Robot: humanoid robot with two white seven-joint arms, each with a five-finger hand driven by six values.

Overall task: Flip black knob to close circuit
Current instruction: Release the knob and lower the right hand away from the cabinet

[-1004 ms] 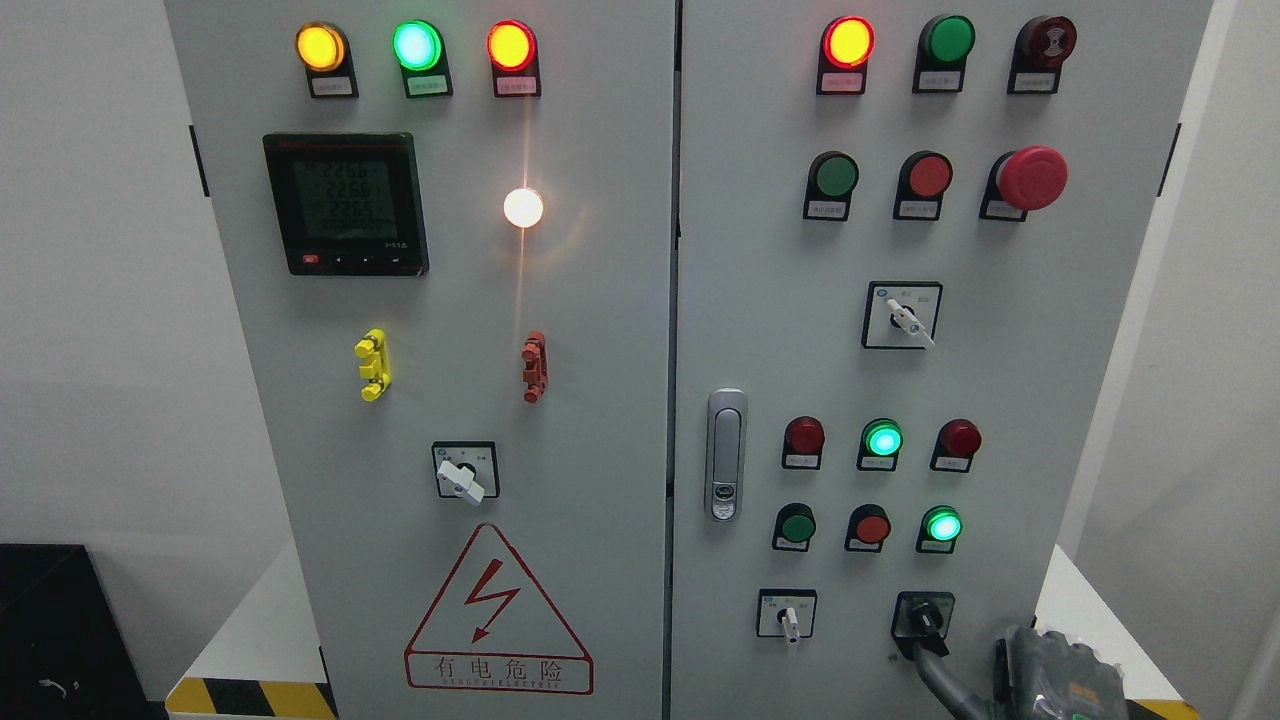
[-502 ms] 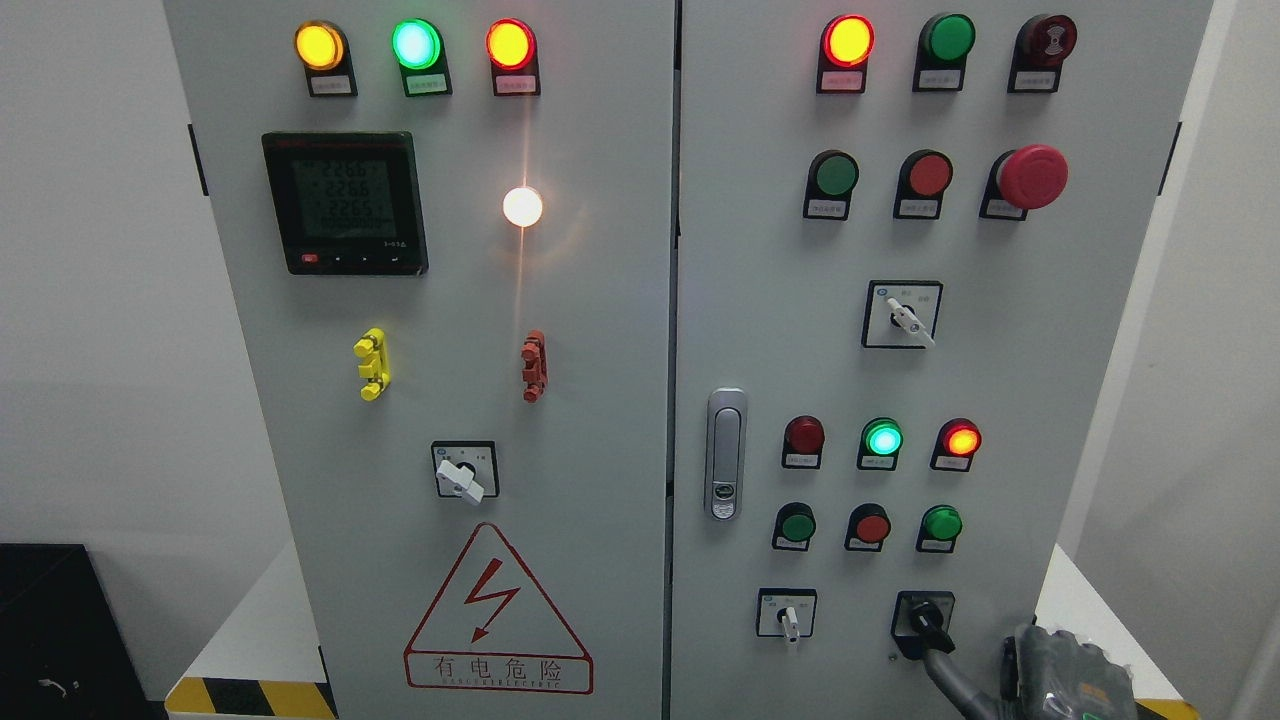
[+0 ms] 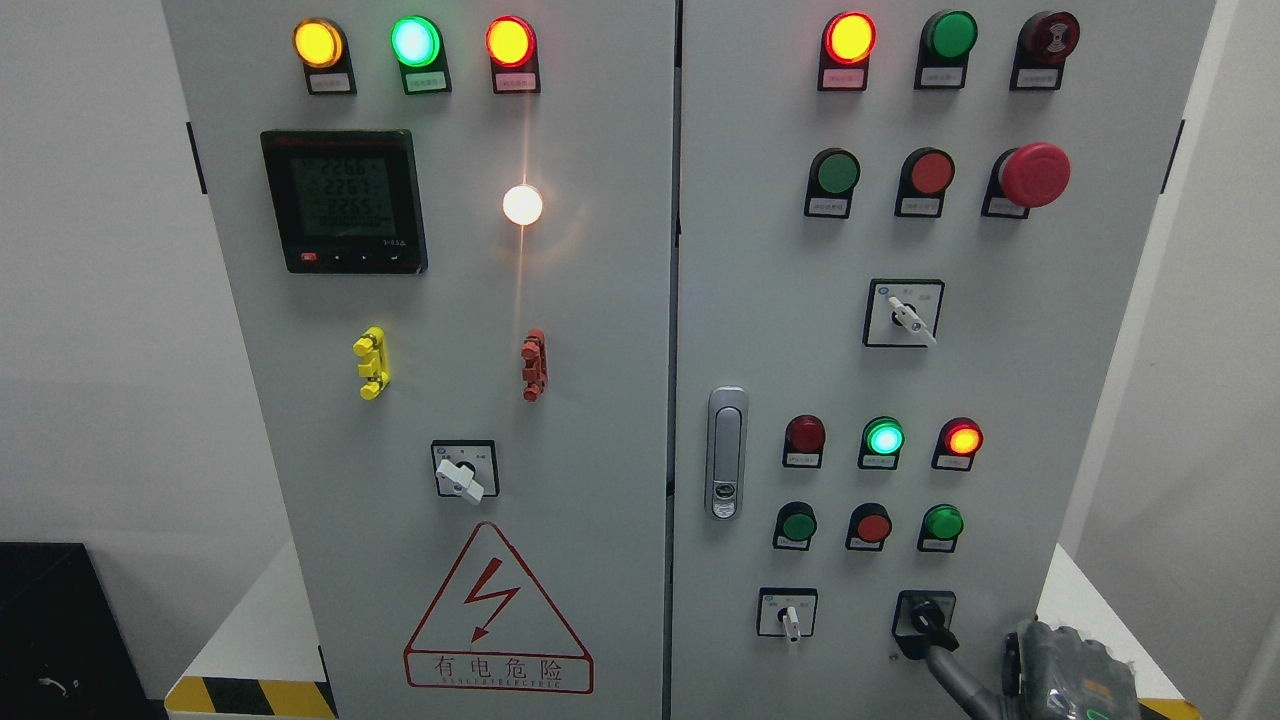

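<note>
Reading the cabinet (image 3: 600, 330), I make out only the warning sign (image 3: 497, 612): a red lightning triangle over 有电危险. The small tags under the lamps are too tiny to read, and the meter (image 3: 344, 200) shows rows of digits I cannot make out for sure. Low on the cabinet's right door sits the black knob (image 3: 925, 617), tilted. My right robot hand (image 3: 1060, 675) is at the bottom edge, one grey finger (image 3: 950, 672) touching the knob; whether it grips, I cannot tell.
</note>
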